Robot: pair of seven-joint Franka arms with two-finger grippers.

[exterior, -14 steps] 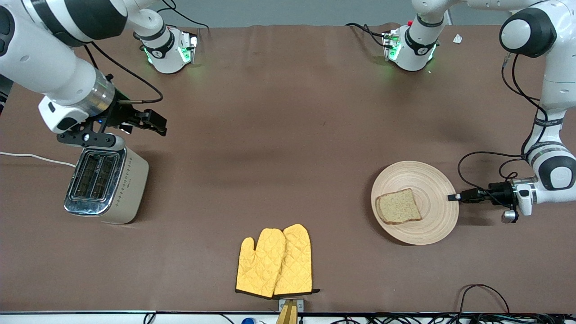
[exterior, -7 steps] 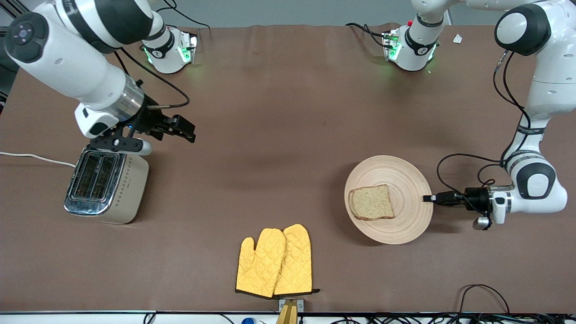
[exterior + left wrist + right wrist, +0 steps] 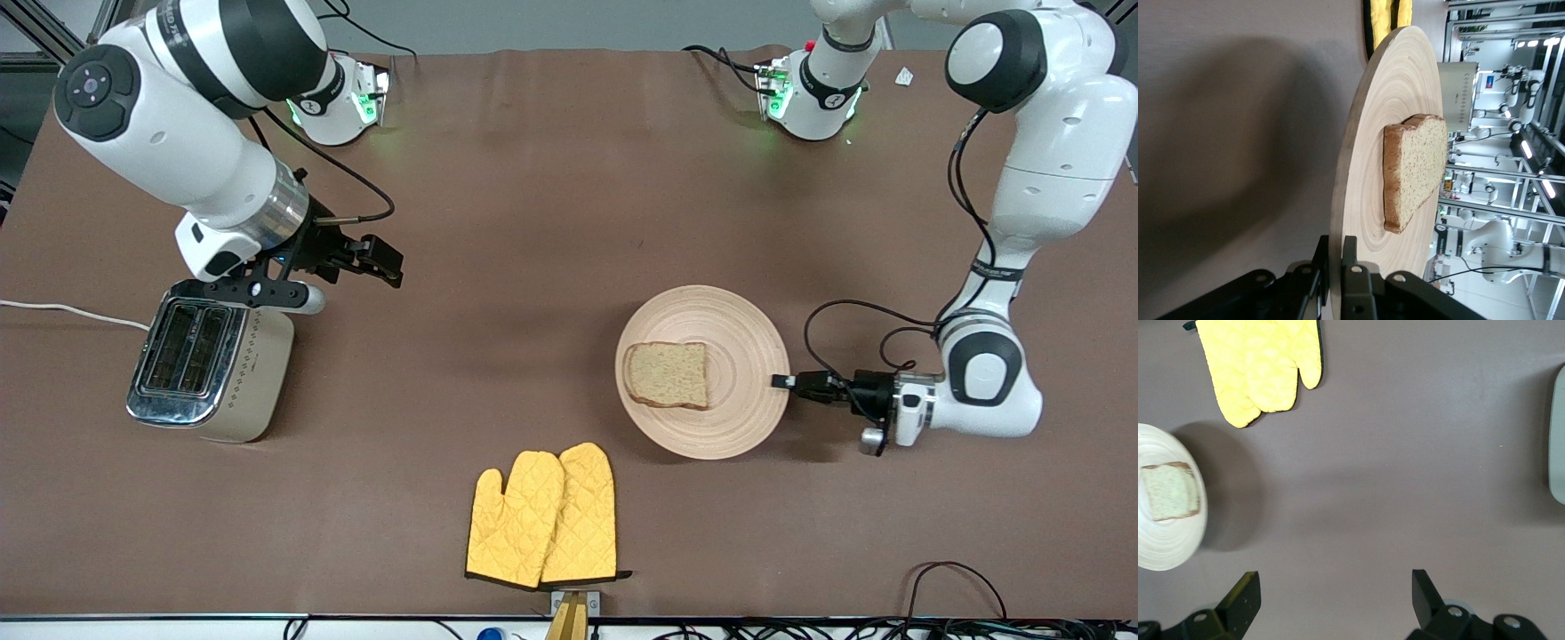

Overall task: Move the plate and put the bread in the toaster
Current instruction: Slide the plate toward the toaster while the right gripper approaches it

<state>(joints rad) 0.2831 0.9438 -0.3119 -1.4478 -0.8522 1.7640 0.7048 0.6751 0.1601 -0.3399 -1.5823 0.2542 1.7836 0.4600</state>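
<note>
The round wooden plate (image 3: 702, 372) is held up over the table's middle with the slice of brown bread (image 3: 667, 375) on it. My left gripper (image 3: 782, 381) is shut on the plate's rim at the side toward the left arm's end; the left wrist view shows its jaws clamped on the plate (image 3: 1378, 153) edge, with the bread (image 3: 1415, 170) on top. The cream toaster (image 3: 209, 364) with chrome top stands at the right arm's end. My right gripper (image 3: 384, 264) is open and empty, over bare table beside the toaster. The right wrist view shows the plate (image 3: 1165, 540) and bread (image 3: 1170, 492).
A pair of yellow oven mitts (image 3: 544, 517) lies nearer the front camera than the plate, also seen in the right wrist view (image 3: 1261, 367). The toaster's white cord (image 3: 62, 311) runs off the table edge. Cables lie along the front edge.
My left gripper has carried the plate with the bread toward the right arm's end. My right gripper has moved from above the toaster out toward the table's middle.
</note>
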